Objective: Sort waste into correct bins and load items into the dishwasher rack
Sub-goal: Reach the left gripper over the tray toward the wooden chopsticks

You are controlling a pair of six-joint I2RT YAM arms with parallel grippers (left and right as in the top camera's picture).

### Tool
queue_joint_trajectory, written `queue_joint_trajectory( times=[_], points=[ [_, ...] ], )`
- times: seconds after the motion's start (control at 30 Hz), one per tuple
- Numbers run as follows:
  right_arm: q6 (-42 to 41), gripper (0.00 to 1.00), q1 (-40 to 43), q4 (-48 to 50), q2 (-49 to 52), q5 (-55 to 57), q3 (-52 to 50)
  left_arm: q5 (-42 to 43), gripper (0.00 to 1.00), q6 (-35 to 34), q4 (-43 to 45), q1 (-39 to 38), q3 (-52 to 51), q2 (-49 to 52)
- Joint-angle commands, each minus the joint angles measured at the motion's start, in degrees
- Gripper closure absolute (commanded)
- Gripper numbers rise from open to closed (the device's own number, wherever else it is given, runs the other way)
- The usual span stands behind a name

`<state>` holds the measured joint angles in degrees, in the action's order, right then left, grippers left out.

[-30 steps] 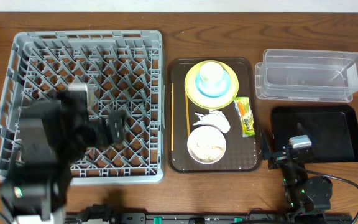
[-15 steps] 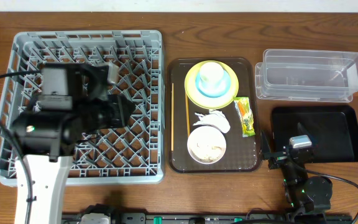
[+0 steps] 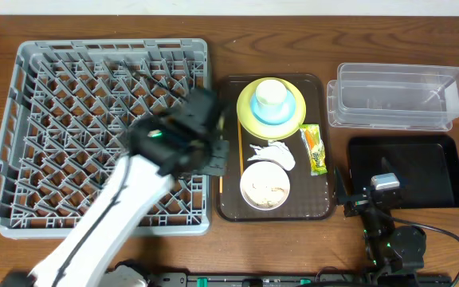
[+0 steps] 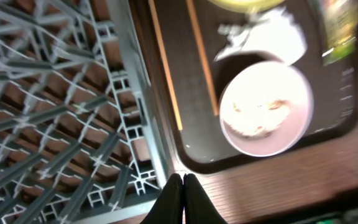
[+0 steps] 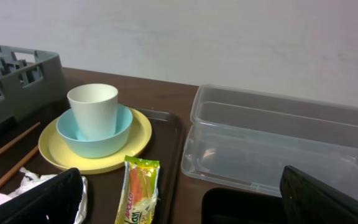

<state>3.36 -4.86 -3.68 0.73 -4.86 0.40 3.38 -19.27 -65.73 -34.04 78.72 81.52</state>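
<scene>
The snack wrapper (image 3: pixel 315 149), tissue (image 3: pixel 273 151), white bowl (image 3: pixel 264 185) of scraps, plate (image 3: pixel 248 115), cup (image 3: pixel 271 96) and chopsticks (image 3: pixel 221 151) are all sitting on the brown tray (image 3: pixel 313 209). The rack (image 3: pixel 54 96), clear tub (image 3: pixel 397 96) and black tray (image 3: pixel 421 167) are lying empty. The left tool (image 4: pixel 183 186) is hovering closed on nothing at the rack's edge, and the right tool (image 5: pixel 182 194) is gaping open.

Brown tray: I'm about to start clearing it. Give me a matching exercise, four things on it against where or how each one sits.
Things
1. white cup
2. snack wrapper
3. chopsticks
4. white bowl

Places or states
A. holds whitish food scraps
B. stands in the light blue dish
C. lie along the brown tray on the side nearest the dishwasher rack
D. lies flat beside the yellow plate

Pairs: 1-B, 2-D, 3-C, 4-A
</scene>
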Motion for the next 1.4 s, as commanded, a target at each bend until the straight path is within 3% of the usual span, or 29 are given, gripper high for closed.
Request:
queue_joint_trajectory(
  times=[0.0,0.3,0.63,0.87,1.1,1.23,1.37],
  points=[
    [-0.72,0.01,0.68,-0.22,-0.13,0.35,-0.09,-4.42,0.94,-2.27,0.63,-3.23,-1.64,5.6],
    [-0.72,0.01,0.68,-0.22,-0.13,0.35,-0.09,-4.52,0.94,-2.27,6.12,-5.66,-1.64,19.96],
    [-0.72,0.01,0.68,-0.22,-0.13,0.35,-0.09,-3.85,0.94,-2.49,8.68,-7.65,-1.64,28.81],
    [-0.72,0.01,0.68,-0.22,-0.13,0.35,-0.09,-0.57,0.94,-2.47,9.97,-11.69,-1.64,31.21],
    [-0.74,0.01,0.68,-0.22,-0.13,0.35,-0.09,8.0,0.94,-2.19,14.05,-12.7,-1.62,31.19],
    [-0.72,0.01,0.68,-0.22,-0.13,0.35,-0.09,7.32,0.93,-1.81,16.2,-12.63,-1.62,31.19],
    [-0.72,0.01,0.68,-0.22,-0.13,0.35,-0.09,0.22,0.88,-1.86,16.35,-12.28,-1.07,31.17]
  ],
)
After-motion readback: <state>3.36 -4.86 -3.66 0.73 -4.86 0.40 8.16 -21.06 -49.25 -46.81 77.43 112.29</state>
